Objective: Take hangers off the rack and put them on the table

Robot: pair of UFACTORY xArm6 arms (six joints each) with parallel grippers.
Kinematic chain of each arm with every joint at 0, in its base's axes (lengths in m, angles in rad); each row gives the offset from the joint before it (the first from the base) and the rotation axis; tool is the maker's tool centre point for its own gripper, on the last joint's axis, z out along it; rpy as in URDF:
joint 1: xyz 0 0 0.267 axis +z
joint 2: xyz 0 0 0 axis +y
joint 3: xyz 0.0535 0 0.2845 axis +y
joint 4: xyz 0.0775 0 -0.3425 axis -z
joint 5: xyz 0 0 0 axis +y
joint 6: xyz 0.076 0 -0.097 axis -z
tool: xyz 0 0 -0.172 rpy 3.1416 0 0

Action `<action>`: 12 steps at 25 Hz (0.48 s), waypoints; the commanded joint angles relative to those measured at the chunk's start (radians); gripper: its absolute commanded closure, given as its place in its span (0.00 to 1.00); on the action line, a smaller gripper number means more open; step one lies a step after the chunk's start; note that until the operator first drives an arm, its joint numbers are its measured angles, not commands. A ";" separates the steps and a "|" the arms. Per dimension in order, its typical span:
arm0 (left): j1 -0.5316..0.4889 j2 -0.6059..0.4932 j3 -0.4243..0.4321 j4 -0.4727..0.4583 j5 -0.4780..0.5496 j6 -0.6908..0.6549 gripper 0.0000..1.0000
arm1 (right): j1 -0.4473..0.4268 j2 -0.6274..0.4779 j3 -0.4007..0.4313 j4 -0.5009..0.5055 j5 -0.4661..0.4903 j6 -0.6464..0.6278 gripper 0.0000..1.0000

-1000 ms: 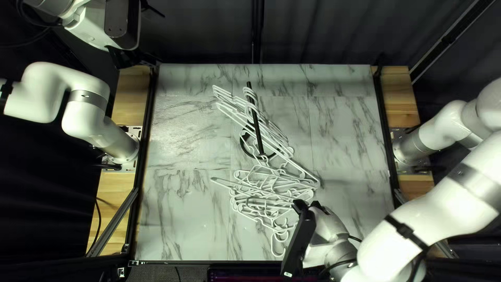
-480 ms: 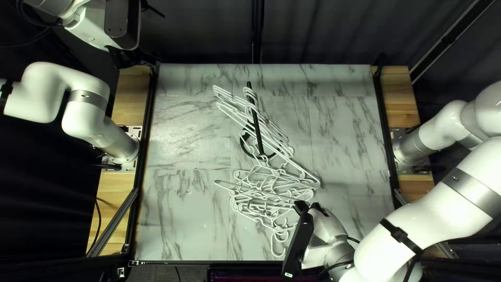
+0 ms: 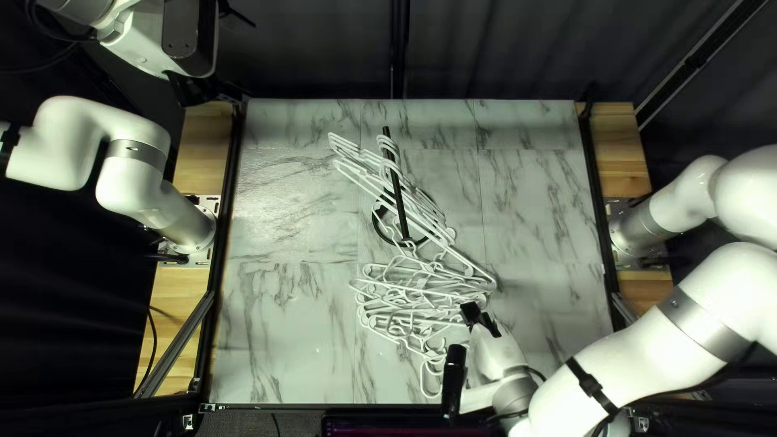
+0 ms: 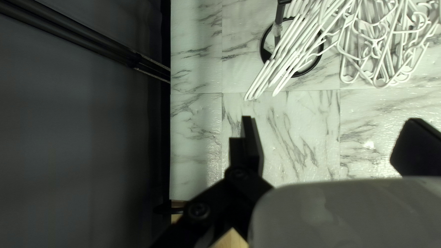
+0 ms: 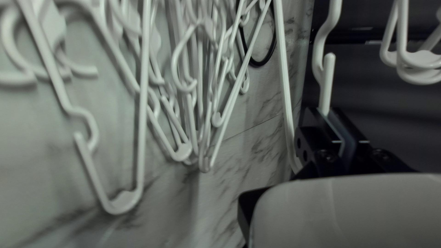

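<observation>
My left gripper hangs at the table's left side; in the left wrist view this gripper is open with nothing between its fingers. At the near edge of the pile is my right gripper; the right wrist view has the gripper shut on a white hanger. White hangers hang on the black rack mid-table, several stacked at a slant. Between the rack and the near edge lies a tangled pile of white hangers, also ahead of the left gripper.
Marble-patterned table has a dark rail along its left side. The rack's round base ring stands on it. Dark curtain backs the far edge. My right forearm crosses the near right corner.
My right arm has turned at the wrist and shifted slightly. The long hanger tip at the pile's left has moved right. Left arm and rack look still.
</observation>
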 commanded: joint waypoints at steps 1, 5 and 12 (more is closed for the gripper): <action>0.000 0.000 0.000 0.000 0.000 0.000 0.00 | -0.003 -0.131 0.184 -0.034 -0.166 -0.075 1.00; 0.000 0.000 0.000 0.000 0.000 0.000 0.00 | -0.003 -0.131 0.184 -0.034 -0.166 -0.075 1.00; 0.000 0.000 0.000 0.000 0.000 0.000 0.00 | 0.002 -0.150 0.199 -0.052 -0.154 -0.065 1.00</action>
